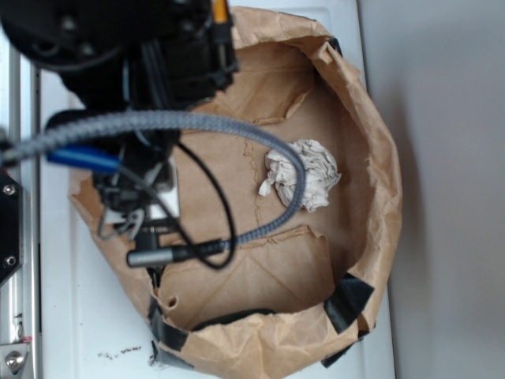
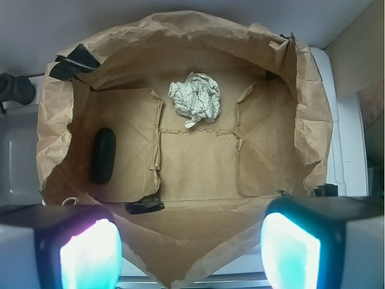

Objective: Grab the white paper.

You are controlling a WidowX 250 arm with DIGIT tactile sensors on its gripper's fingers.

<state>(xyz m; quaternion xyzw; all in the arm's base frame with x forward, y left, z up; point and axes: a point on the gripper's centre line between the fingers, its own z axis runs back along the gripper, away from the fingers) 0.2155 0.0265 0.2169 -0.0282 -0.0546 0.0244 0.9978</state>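
Observation:
The white paper (image 1: 314, 175) is a crumpled off-white ball lying on the floor of the open brown paper bag (image 1: 388, 197). In the wrist view the white paper (image 2: 195, 97) lies at the far middle of the bag floor. My gripper (image 2: 189, 248) is open and empty, with its two glowing pads (image 2: 90, 256) wide apart over the near edge of the bag (image 2: 54, 114), well short of the paper. In the exterior view my gripper (image 1: 132, 212) hangs over the bag's left edge, mostly hidden by the arm and a grey cable that crosses in front of the paper.
A black oblong object (image 2: 103, 155) lies on the bag floor at the left. Black tape (image 1: 348, 303) holds the bag's torn rim. The bag sits on a white surface (image 1: 87, 332); a metal rail runs along its left.

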